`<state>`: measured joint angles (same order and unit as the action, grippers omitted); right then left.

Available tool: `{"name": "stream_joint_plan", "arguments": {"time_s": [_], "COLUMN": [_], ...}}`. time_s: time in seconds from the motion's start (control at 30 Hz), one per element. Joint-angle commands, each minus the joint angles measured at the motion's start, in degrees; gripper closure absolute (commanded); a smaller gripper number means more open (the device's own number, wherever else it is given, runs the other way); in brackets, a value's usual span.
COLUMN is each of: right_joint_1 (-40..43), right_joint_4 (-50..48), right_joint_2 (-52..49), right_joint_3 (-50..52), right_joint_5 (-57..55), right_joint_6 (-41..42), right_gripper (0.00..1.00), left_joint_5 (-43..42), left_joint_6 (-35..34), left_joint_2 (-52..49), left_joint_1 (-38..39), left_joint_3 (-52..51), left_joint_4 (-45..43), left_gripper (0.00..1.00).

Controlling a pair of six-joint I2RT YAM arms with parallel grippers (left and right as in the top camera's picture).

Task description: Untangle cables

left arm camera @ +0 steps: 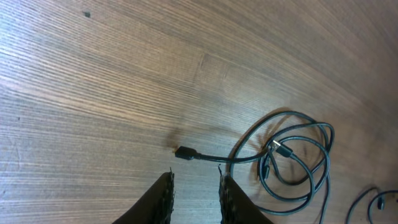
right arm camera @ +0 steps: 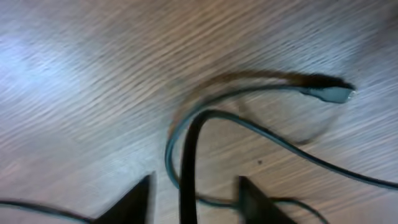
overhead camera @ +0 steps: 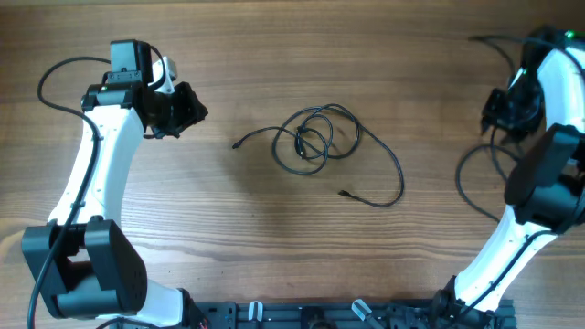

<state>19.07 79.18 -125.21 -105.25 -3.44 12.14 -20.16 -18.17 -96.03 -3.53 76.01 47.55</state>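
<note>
Looking at the cables (overhead camera: 315, 137) heaped in overlapping loops in the middle of the bench (overhead camera: 274, 256), touched by neither arm. Hovering near one loose plug (left arm camera: 185, 153) with the left claw (left arm camera: 195, 179) narrowly parted, pinching nothing; with the right claw (right arm camera: 195, 179) spread and empty above a blurred strand (right arm camera: 273, 137) far right. Risks tightening the knot by pulling that plug straight outward; risks dragging the whole bundle along, nothing pinning the other side.

Thin black cables (overhead camera: 315, 137) with one small silver plug (left arm camera: 278, 148), on a brown table (overhead camera: 274, 247) with fine, darker wood-grain stripes. White shells and black joints on the left arm (overhead camera: 91, 174) and the right arm (overhead camera: 512, 242). Pale bluish shine on the wood in the wrist views.
</note>
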Motion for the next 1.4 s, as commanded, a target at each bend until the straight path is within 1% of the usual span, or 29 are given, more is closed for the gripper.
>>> {"name": "stream_joint_plan", "arguments": {"time_s": [0.0,0.03,0.1,0.13,0.17,0.2,0.27,0.33,0.43,0.5,0.57,0.63,0.7,0.73,0.77,0.8,0.87,0.9,0.93,0.97,1.03,1.1,1.17,1.2,1.3,1.37], "right_joint_1": [1.4,1.9,2.6,2.6,2.5,2.5,2.5,3.1,4.8,4.8,4.1,3.5,3.3,3.5,3.9,4.0,3.3,2.5,1.7,0.8,-0.2,-0.3,-0.3,-0.2,-0.3,-0.3], "right_joint_4": [-2.0,-2.1,-2.8,-3.1,-3.0,-2.9,-3.8,-6.5,-5.0,-2.6,1.5,7.8,9.7,8.1,6.6,5.1,0.6,-1.1,-2.6,-4.8,-11.4,-20.3,-26.2,-28.7,-34.4,-36.2], "right_joint_2": [0.0,0.0,0.1,0.2,0.2,0.2,0.2,0.6,4.7,9.6,13.7,14.0,13.9,13.9,13.9,13.9,13.9,13.9,13.9,13.9,13.9,13.9,13.9,13.9,13.9,13.8], "right_joint_3": [1.4,1.2,0.7,0.7,0.7,0.9,1.2,-0.4,-14.4,-23.0,-25.0,-24.4,-19.1,-13.7,-10.2,-7.1,1.6,5.0,7.8,11.1,17.2,24.3,28.9,30.4,33.0,33.7], "right_joint_5": [-1.2,-1.2,-0.5,0.9,4.5,7.1,8.3,11.4,11.4,11.0,11.0,7.8,1.1,-2.8,-2.7,-1.7,4.3,5.3,5.3,5.3,5.1,5.0,4.8,4.8,4.6,2.2], "right_joint_6": [4.9,6.1,5.8,4.1,0.0,-1.4,1.3,1.6,2.2,2.2,0.1,0.0,3.7,6.3,6.3,5.7,-1.4,-3.1,-2.6,1.3,12.0,23.5,31.1,33.7,34.5,34.6], "right_gripper": [0.23,0.18,0.18,0.18,0.18,0.18,0.18,0.19,0.18,0.08,0.07,0.06,0.06,0.06,0.06,0.07,0.10,0.10,0.10,0.10,0.10,0.11,0.11,0.11,0.12,0.21], "left_joint_5": [0.5,0.5,0.5,0.5,0.5,0.5,0.5,0.5,0.5,0.5,0.5,0.5,0.5,0.5,0.5,0.5,0.5,0.5,0.5,0.5,0.5,0.5,0.5,0.5,0.5,0.5], "left_joint_6": [-0.3,-0.3,-0.3,-0.3,-0.3,-0.3,-0.3,-0.3,-0.3,-0.3,-0.3,-0.3,-0.3,-0.3,-0.3,-0.3,-0.3,-0.3,-0.3,-0.3,-0.3,-0.3,-0.3,-0.3,-0.3,-0.3], "left_joint_2": [-0.4,-0.4,-0.4,-0.4,-0.4,-0.4,-0.4,-0.4,-0.4,-0.4,-0.4,-0.4,-0.4,-0.4,-0.4,-0.4,-0.4,-0.4,-0.4,-0.4,-0.4,-0.4,-0.4,-0.4,-0.4,-0.4], "left_joint_1": [0.1,0.1,0.1,0.1,0.1,0.1,0.1,0.1,0.1,0.1,0.1,0.1,0.1,0.1,0.1,0.1,0.1,0.1,0.1,0.1,0.1,0.1,0.1,0.1,0.1,0.1], "left_joint_3": [-0.4,-0.4,-0.4,-0.4,-0.4,-0.4,-0.4,-0.4,-0.4,-0.4,-0.4,-0.4,-0.4,-0.4,-0.4,-0.4,-0.4,-0.4,-0.4,-0.4,-0.4,-0.4,-0.4,-0.4,-0.4,-0.4], "left_joint_4": [0.0,0.0,0.0,0.0,0.0,0.0,0.0,0.0,0.0,0.0,0.0,0.0,0.0,0.0,0.0,0.0,0.0,-0.2,-0.3,-0.4,-0.4,-0.1,0.0,0.0,0.3,0.7], "left_gripper": [0.73,0.73,0.73,0.73,0.73,0.73,0.73,0.73,0.72,0.72,0.72,0.72,0.72,0.72,0.72,0.72,0.72,0.72,0.72,0.72,0.72,0.72,0.72,0.72,0.72,0.72]}}
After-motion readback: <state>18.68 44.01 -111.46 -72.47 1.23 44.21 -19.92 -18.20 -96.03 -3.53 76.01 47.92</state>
